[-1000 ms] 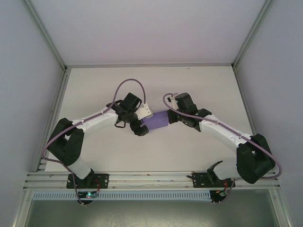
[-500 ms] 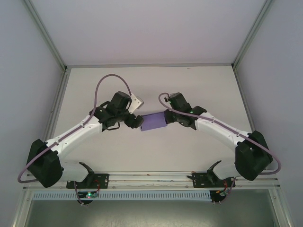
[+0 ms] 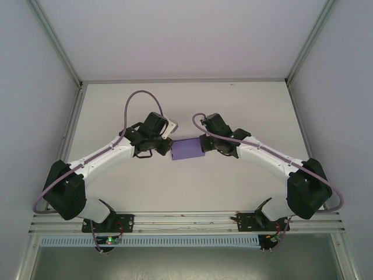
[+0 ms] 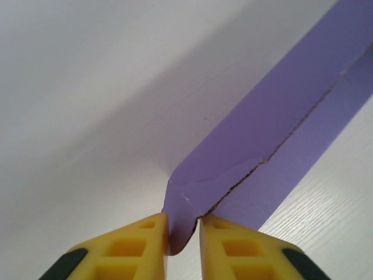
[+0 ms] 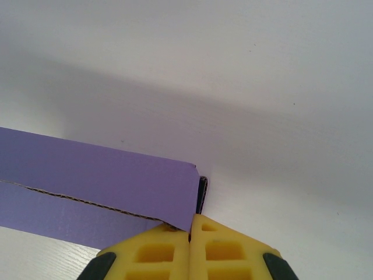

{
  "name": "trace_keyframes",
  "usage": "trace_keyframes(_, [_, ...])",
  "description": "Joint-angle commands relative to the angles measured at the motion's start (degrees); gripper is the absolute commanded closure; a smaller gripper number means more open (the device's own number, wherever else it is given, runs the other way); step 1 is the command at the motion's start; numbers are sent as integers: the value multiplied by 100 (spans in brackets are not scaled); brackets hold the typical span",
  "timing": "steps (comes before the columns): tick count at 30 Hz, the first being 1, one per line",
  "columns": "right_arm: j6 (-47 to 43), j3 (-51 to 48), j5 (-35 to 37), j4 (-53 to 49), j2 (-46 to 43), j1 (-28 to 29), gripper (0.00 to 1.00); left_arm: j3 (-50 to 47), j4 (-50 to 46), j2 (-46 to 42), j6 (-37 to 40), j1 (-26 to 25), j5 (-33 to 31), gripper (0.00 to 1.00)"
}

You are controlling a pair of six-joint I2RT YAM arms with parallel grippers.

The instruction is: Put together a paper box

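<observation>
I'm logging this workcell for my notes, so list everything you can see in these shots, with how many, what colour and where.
paper box: one, lavender-purple, mid-table, between the two grippers.
table: one, white, under everything.
rails: one set, silver metal, along the table's near edge.
cables: two, mauve, one looping above each wrist.
left arm: one, white and black, reaching inward from its near-edge base.
right arm: one, white and black, mirroring it.
left gripper: one, yellow fingers, pinching the box's left corner.
right gripper: one, yellow fingers, closed on the box's right corner.
</observation>
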Motion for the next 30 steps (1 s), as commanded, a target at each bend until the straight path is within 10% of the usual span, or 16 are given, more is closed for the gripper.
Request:
trace_keyframes(1, [88,19,-38,-548,234,89,100,198,-195,20,-125,-50,-136,81])
trace_keyframes(9, [313,-42,216,-493,227,230,100,449,-332,276,-695,-55,-377,100])
trace_keyframes(30, [1446,-268,1617,-324,564,1299,100,2183,-2415,1199,-3095,174,1023,100])
